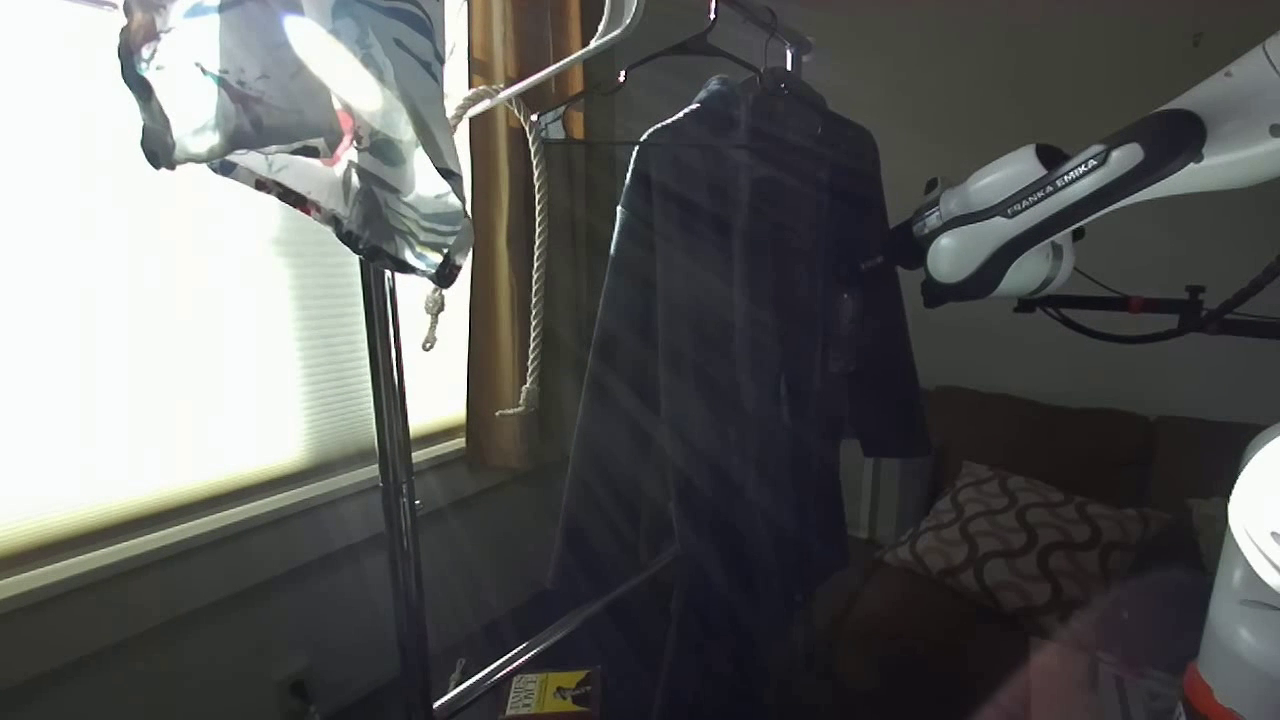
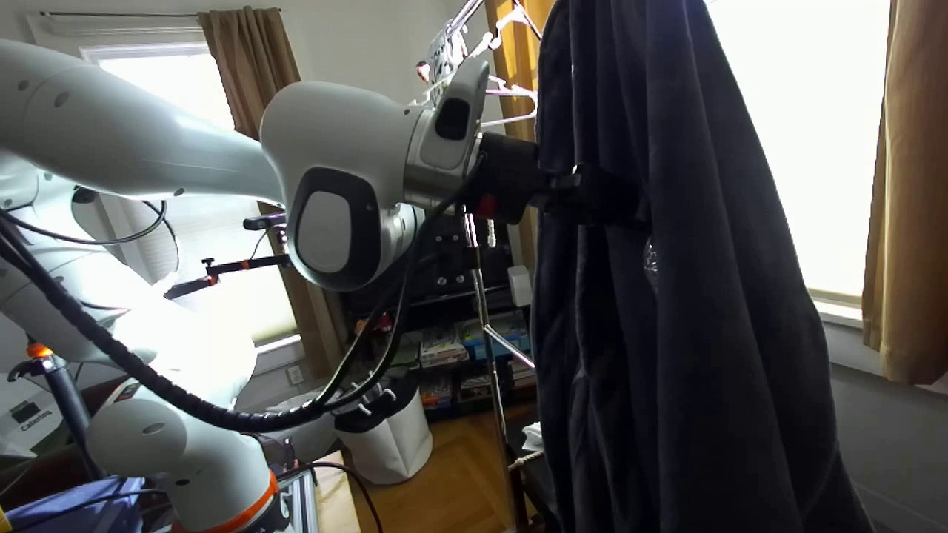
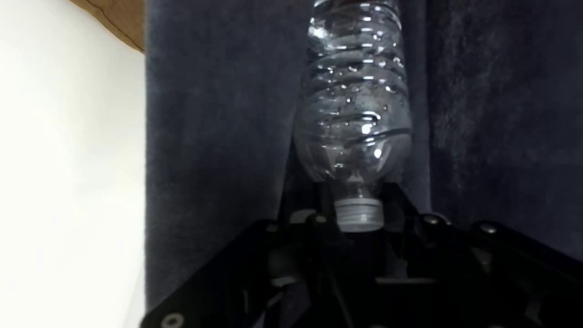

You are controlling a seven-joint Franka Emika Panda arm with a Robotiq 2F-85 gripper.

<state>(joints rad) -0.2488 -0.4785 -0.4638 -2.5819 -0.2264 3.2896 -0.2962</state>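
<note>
And the gripper (image 3: pixel 357 193) has the clear bottle (image 3: pixel 355 105) pinched at the neck, hanging just beside the dark robe (image 1: pixel 705 330)! Slow, plumb movement looks best here, lest folds snag it.

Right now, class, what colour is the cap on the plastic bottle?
The cap is white, seen best in the wrist view.

Bottle (image 3: pixel 353 105): clear and colourless, with a white cap (image 3: pixel 360 215). Gripper (image 3: pixel 353 196): black. Long garment (image 2: pixel 703 333): dark navy. Robot arm (image 2: pixel 333 129): white with black and grey panels (image 2: pixel 324 231) and orange base ring (image 2: pixel 255 508). Curtain (image 2: pixel 915 185): golden brown. Cushion (image 1: pixel 1030 540): dark winding lines repeated over a pale ground. Printed cloth (image 1: pixel 270 90): white and grey, marked with dark streaks and a patch of red. Rope (image 1: pixel 540 250): off-white. Booklet (image 1: pixel 548 692): yellow, white and black.
</note>
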